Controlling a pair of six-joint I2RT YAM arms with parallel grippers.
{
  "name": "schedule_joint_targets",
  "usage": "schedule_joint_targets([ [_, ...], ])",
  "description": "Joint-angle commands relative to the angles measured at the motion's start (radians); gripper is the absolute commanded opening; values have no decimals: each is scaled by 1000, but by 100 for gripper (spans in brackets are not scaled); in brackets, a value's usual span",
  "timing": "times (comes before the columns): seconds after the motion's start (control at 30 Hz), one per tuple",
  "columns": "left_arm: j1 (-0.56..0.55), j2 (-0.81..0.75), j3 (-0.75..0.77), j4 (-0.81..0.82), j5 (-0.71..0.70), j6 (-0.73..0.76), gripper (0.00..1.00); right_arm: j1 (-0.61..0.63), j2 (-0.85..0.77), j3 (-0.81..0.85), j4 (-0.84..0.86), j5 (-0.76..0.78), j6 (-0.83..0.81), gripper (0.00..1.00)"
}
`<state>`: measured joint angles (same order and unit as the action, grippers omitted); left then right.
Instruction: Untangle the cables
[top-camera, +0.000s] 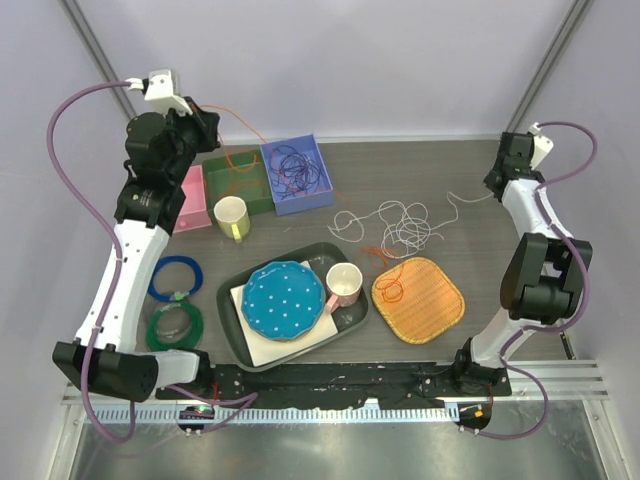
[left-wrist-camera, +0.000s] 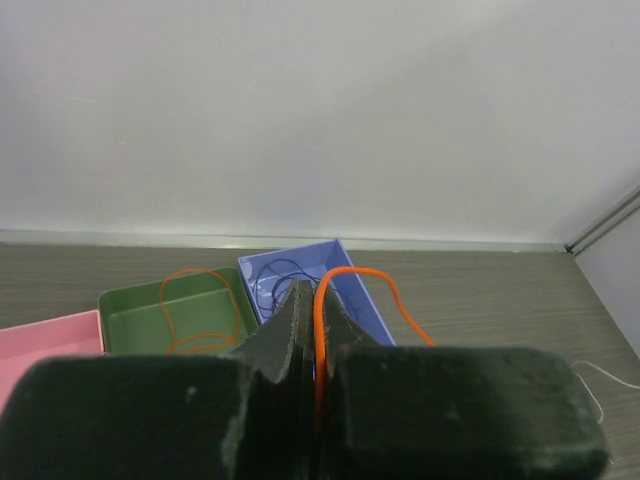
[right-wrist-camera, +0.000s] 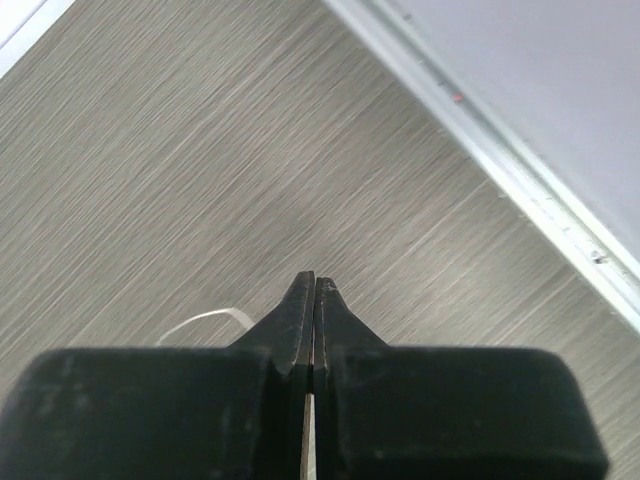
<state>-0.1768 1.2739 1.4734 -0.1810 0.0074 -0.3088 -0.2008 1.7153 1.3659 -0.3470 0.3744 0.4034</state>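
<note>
While both hands are pinched fully shut, noting the risks.

Left hand (left-wrist-camera: 304, 288), at ten o'clock of the surface (top-camera: 470, 160) and raised above it: an orange cable (left-wrist-camera: 352, 272) is caught between the closed fingers. It arches out past the tips and drops toward the green box (left-wrist-camera: 135, 325), where a loop of it lies. Purple cable (top-camera: 297, 168) sits coiled in the blue box (top-camera: 300, 206), just beside at three o'clock of the green one.

Right hand (right-wrist-camera: 314, 282), at three o'clock near the surface's edge: closed, with a curl of white strand (right-wrist-camera: 205, 320) showing at its eight o'clock. Whether that strand is actually pinched I cannot tell.

White cables (top-camera: 400, 225) lie in a loose heap right of centre, with a second orange strand (top-camera: 388, 288) threading out of them at six o'clock onto the orange tray (top-camera: 440, 305).

What could go wrong, in my judgement:
- Lifting the left hand further may snag the loop on the green box wall and drag or tip the box into the yellow mug (top-camera: 232, 216) at its six o'clock.
- So thin a wire may slip from the fingers under tension.
- If the white strand is gripped, a pull toward three o'clock could cinch the heap around the orange strand instead of freeing it, or haul the whole heap along.
- If not gripped, I come away with nothing.
</note>
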Motion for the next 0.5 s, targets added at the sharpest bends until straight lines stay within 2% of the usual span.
schedule_joint_targets([
  [0.0,-4,1,56,3,-23,8,0,35,-88,-8,26,-97,9,1],
  [0.1,-3,13,53,3,64,-10,0,37,-112,-50,69,-140,14,1],
  [0.27,-4,45,100,-17,121,-33,0,37,-121,-50,56,-176,3,1],
  [0.37,-3,51,134,-25,146,-44,0,49,-134,-44,45,-245,-23,34],
  [0.4,-4,56,143,-23,146,-49,0,57,-146,-38,42,-258,-31,51],
  [0.43,-4,58,154,-25,144,-52,0,67,-157,-36,37,-268,-47,57],
  [0.47,-4,61,177,-26,146,-61,0,89,-167,-34,39,-275,-55,69],
])
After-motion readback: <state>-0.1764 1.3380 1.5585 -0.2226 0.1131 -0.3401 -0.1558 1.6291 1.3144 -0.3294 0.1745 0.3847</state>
